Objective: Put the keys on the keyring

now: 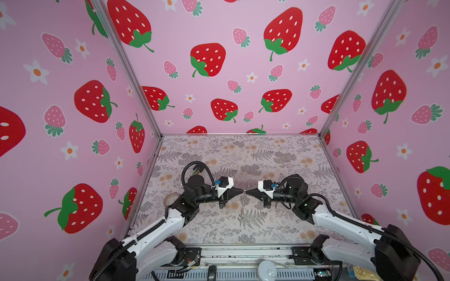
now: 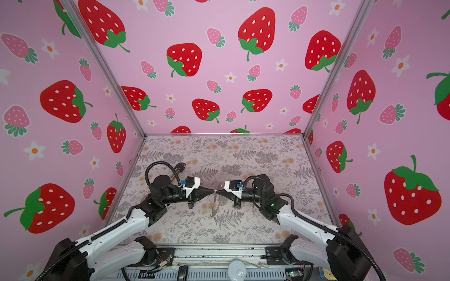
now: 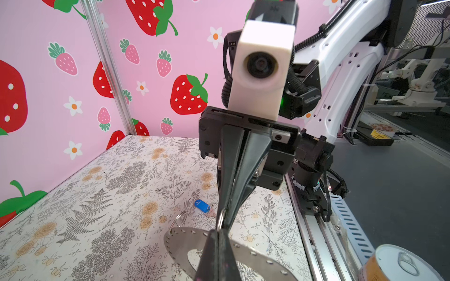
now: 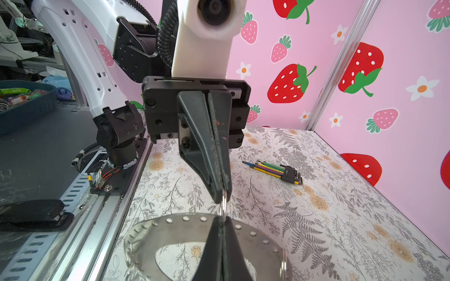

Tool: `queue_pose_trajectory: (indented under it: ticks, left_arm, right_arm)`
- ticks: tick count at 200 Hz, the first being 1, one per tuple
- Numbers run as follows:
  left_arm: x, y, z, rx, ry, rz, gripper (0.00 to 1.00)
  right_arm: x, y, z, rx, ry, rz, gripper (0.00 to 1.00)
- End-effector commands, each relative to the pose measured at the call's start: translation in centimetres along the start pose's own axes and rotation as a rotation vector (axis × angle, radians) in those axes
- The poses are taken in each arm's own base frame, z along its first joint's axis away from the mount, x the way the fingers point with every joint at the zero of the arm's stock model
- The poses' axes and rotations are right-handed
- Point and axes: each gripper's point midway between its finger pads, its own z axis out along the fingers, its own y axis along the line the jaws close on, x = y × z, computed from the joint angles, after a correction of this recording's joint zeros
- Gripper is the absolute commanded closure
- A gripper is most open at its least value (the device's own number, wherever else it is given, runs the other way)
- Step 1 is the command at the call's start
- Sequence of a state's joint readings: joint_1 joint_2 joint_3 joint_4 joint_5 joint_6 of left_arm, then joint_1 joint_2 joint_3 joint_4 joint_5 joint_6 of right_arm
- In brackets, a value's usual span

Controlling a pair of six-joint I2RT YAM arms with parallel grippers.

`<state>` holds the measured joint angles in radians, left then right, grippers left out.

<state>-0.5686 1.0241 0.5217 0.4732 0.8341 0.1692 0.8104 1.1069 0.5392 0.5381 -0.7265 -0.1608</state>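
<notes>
Keyring (image 3: 180, 245) hanging edge-on between the arms above the tabletop (image 3: 97, 194), thin and faint in both top views, left hand (image 1: 242, 191) and right hand (image 1: 246, 192) tip to tip, both pinching the same small wire loop (image 4: 223, 206), blue-headed key (image 3: 202, 206) lying on the tabletop, blade blurred, not made out from above.

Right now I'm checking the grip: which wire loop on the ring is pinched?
The loop caught between the left gripper and right gripper tips; the other loop, further along the keyring's rim, is untouched.

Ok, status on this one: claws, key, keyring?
Left claw, right claw: both shut on wire loop of keyring. Blue key loose on table, unthreaded. Hex key set well aside.
</notes>
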Motion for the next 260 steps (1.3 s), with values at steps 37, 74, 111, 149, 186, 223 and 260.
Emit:
queue_pose_trajectory:
  ticks: [37,74,111,149,186,223,260]
  left_arm:
    - [-0.5,0.8,-0.4,-0.067,0.190,0.067,1.00]
    - [-0.1,1.2,-0.3,-0.111,0.343,0.119,1.00]
    - [-0.9,1.1,0.6,-0.122,0.443,0.173,1.00]
    - [-0.7,1.6,0.9,-0.147,0.552,0.209,1.00]
    - [-1.2,1.3,1.5,-0.138,0.526,0.216,1.00]
    - [-1.7,0.8,2.2,-0.121,0.510,0.226,1.00]
    - [-2.3,0.5,2.4,-0.111,0.484,0.235,1.00]
  right_arm:
    - [-0.8,-3.2,-2.4,0.236,0.149,-0.177,0.70]
    - [-0.7,-2.8,-2.7,0.219,0.180,-0.172,0.72]
    - [-1.6,-1.9,-1.9,0.148,0.111,-0.151,0.75]
    - [-1.8,-1.2,-1.8,0.114,0.086,-0.140,0.76]
    - [-1.2,-1.0,-1.6,0.104,0.098,-0.119,0.78]
    - [-0.8,-1.2,-1.4,0.108,0.109,-0.110,0.80]
    - [-0.5,-1.2,-1.3,0.101,0.118,-0.099,0.80]
